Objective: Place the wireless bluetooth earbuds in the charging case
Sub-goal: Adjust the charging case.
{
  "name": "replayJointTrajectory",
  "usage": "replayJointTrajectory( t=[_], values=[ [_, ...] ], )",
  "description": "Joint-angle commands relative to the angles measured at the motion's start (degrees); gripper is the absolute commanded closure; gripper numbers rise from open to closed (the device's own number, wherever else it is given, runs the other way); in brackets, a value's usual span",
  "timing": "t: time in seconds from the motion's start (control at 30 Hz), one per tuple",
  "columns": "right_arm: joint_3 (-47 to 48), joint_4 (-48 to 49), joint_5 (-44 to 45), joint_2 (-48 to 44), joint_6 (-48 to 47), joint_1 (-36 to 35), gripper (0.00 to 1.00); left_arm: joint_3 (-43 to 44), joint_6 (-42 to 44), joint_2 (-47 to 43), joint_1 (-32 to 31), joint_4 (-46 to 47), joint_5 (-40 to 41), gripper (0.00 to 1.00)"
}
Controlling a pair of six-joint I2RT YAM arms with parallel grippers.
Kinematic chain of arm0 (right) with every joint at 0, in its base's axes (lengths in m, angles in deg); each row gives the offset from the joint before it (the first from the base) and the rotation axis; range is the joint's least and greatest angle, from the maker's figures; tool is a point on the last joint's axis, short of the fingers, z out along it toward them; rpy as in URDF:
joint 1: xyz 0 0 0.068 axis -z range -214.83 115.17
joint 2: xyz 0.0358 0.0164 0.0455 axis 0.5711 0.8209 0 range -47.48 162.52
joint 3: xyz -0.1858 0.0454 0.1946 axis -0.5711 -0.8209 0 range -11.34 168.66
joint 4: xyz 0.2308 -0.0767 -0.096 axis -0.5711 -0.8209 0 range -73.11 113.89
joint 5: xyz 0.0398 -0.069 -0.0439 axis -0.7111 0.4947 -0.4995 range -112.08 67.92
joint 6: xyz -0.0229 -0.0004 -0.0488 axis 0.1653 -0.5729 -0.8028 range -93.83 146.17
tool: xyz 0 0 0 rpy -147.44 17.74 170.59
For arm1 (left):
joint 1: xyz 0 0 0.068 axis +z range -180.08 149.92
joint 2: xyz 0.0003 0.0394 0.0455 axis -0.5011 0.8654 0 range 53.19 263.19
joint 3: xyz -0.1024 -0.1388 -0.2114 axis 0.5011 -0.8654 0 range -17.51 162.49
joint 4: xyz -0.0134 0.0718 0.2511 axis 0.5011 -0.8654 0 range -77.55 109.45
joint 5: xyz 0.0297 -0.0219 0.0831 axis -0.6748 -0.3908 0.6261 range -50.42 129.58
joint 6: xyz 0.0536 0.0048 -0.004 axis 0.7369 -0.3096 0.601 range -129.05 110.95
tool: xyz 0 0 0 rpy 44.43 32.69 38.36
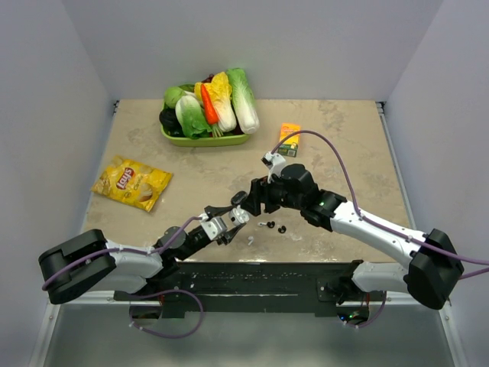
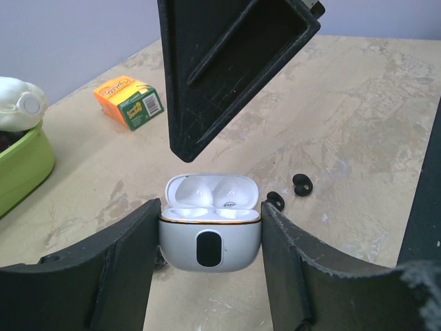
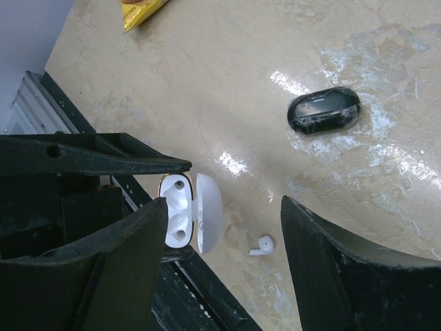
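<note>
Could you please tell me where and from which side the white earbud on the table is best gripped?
I would come straight down from above with the right gripper, since the white earbud lies flat on the table, clear of the charging case. Close the jaws across its rounded head rather than the thin stem, which would probably slip.
</note>
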Motion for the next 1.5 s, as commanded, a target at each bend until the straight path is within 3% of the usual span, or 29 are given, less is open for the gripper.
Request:
replayJointTrajectory(
  t=[0.0, 0.33, 0.7, 1.13, 1.27, 1.37, 1.4, 1.47],
  values=[
    [-0.6, 3.7, -3.2, 0.5, 1.3, 0.6, 0.31, -0.3, -0.7, -0.9, -0.4, 18.1, -1.3, 1.0],
    [-1.9, 8.4, -7.7, 2.9, 3.2, 1.3, 0.33, 0.2, -0.6, -2.4, -0.6, 17.2, -1.3, 1.0],
    [-3.6, 12.1, -11.0, 4.1, 4.9, 3.0, 0.5, 0.0, -0.5, -2.5, -1.0, 17.4, -1.3, 1.0],
    [-4.9, 13.5, -13.9, 4.7, 5.7, 3.3, 0.61, -0.1, -0.5, -1.2, -1.1, 19.1, -1.3, 1.0],
    [-5.2, 13.6, -14.0, 4.3, 5.6, 3.6, 0.71, -0.1, -0.6, -1.3, -1.1, 19.2, -1.4, 1.0],
    [-4.7, 12.2, -13.5, 3.9, 4.3, 3.7, 0.87, -0.2, -0.9, -1.2, -1.1, 19.0, -1.2, 1.0],
    [-4.0, 11.4, -12.8, 3.4, 3.6, 3.7, 0.99, -0.3, -0.9, -1.3, -1.1, 18.9, -1.2, 1.0],
    [-3.4, 9.1, -11.0, 2.6, 1.8, 3.7, 1.0, -0.3, -1.0, -1.3, -1.1, 18.5, -1.2, 1.0]
  ],
)
